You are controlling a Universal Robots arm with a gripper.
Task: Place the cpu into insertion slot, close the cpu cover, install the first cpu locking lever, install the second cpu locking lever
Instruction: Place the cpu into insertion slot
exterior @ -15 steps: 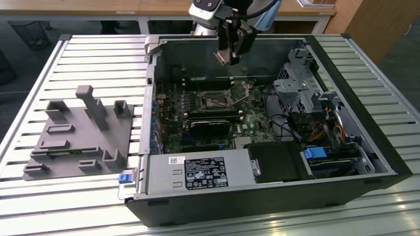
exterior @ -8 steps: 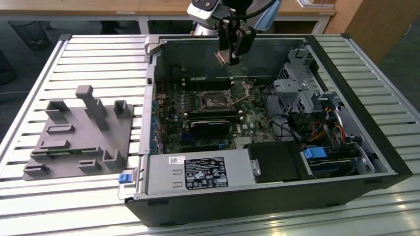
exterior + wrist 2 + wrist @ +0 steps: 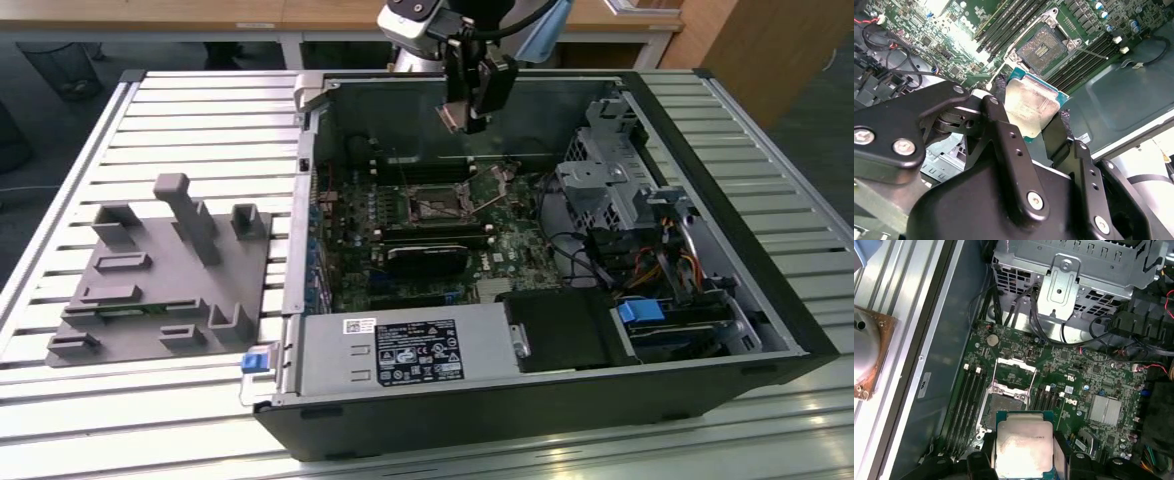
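Observation:
My gripper [image 3: 470, 116] hangs above the open computer case, shut on the cpu [image 3: 1030, 106], a flat square chip with a dull silvery-tan top. In both wrist views the chip sits between the two black fingers [image 3: 985, 442], held by its edges. The insertion slot [image 3: 1042, 47] lies below on the green motherboard, a square socket with a dark centre and a silvery rim, uncovered. In the first wrist view the cpu [image 3: 1024, 440] hides part of the slot [image 3: 1004, 405]. The cpu cover [image 3: 1015, 371] is swung back beside it. In the exterior view the slot [image 3: 438, 208] is well below the gripper.
A thin lever [image 3: 1090, 52] sticks out beside the socket. Long black memory slots [image 3: 966, 405] flank it. A black block [image 3: 427, 262], a power supply [image 3: 400, 350], a metal drive cage [image 3: 607, 180] and loose cables [image 3: 641, 265] crowd the case. A grey fixture [image 3: 160, 270] lies at the exterior view's left.

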